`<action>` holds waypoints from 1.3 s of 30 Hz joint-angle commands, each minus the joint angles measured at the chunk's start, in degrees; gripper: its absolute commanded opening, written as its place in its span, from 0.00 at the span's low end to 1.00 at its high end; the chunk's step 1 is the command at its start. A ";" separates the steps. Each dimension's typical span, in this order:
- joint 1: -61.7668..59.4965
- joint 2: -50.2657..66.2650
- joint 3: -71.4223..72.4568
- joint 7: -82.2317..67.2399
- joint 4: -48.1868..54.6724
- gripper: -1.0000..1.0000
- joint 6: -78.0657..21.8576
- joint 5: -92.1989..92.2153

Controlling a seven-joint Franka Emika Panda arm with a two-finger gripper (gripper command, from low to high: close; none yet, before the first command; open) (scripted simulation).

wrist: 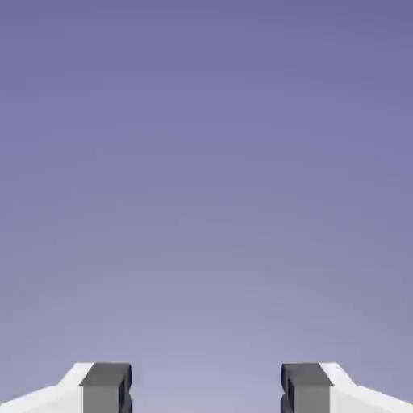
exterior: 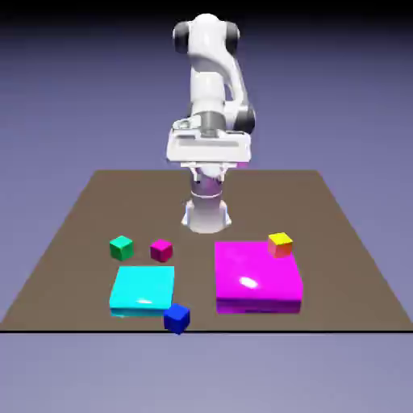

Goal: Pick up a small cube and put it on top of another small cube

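The small magenta cube (exterior: 161, 249) sits on the brown table (exterior: 81, 218), left of the middle. The other small cube (exterior: 280, 244), yellow on top with orange-red sides, stands at the far right corner of the large magenta slab; I cannot tell whether it rests on the slab or just behind it. My gripper (exterior: 210, 157) hangs high above the table's far side, well away from both cubes. In the hand view the gripper (wrist: 206, 391) is open. Its grey fingertips (wrist: 106, 387) stand wide apart with only the blue-violet backdrop between them.
A green cube (exterior: 121, 247) sits just left of the magenta cube. A flat cyan slab (exterior: 143, 289) lies in front of them, with a dark blue cube (exterior: 177, 318) at its near right corner. The large magenta slab (exterior: 256, 276) lies at the exterior view's right.
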 commanded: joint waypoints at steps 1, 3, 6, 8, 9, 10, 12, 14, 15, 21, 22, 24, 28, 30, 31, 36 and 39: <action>-0.33 1.09 -0.77 -1.11 -0.48 0.50 -1.26 -2.50; -0.98 3.28 -2.30 -3.33 -1.43 0.50 -3.78 -7.48; -1.96 6.56 -4.60 -6.66 -2.87 0.50 -7.56 -14.95; -2.61 8.74 -6.14 -8.88 -3.82 0.50 -10.07 -19.94; -2.94 9.83 -6.90 -9.99 -4.30 0.50 -11.33 -22.43; -3.26 10.93 -7.67 -11.10 -4.78 0.50 -12.59 -24.92; -3.91 13.11 -9.20 -13.32 -5.73 0.50 -15.11 -29.90; -4.57 15.30 -10.74 -15.54 -6.69 0.50 -17.63 -34.89; -4.89 16.39 -11.50 -16.65 -7.16 0.50 -18.89 -37.38; -6.85 22.94 -16.10 -23.32 -10.03 0.50 -26.44 -52.33; -6.97 23.35 -16.39 -23.73 -10.21 0.50 -26.91 -53.26; -7.15 25.42 -16.89 -21.87 -9.56 0.50 -25.63 -55.43; -7.86 33.72 -18.87 -14.41 -6.98 0.50 -20.53 -64.14; -8.21 37.87 -19.87 -10.68 -5.68 0.50 -17.97 -68.49; -8.39 39.95 -20.36 -8.82 -5.04 0.50 -16.69 -70.66; -8.49 41.12 -20.64 -7.77 -4.67 0.00 -15.98 -71.89; -7.96 34.89 -19.15 -13.36 -6.61 0.00 -19.81 -65.36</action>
